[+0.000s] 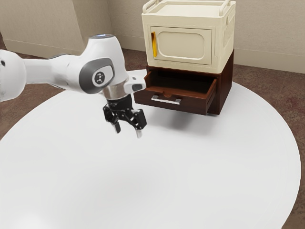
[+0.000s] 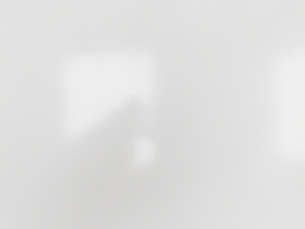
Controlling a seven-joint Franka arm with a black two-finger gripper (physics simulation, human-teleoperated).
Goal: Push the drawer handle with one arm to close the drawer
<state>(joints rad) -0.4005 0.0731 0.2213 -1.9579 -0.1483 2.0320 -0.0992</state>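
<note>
Exterior view: gripper (image 1: 127,132) pointing down above the white round table (image 1: 190,176), its fingers spread apart. White arm (image 1: 100,52) enters from the exterior view's left. Metal handle (image 1: 166,100) lies toward the exterior view's right of the gripper, apart from it, fixed to the front of the wooden drawer (image 1: 193,106). Drawer stands open, pulled out of the dark brown cabinet (image 1: 226,90) on the table. Cream box (image 1: 217,45), its door bearing a yellow handle (image 1: 154,44), sits upright atop the cabinet. Brown floor (image 1: 248,78) and beige wall (image 1: 264,38) lie beyond.
</note>
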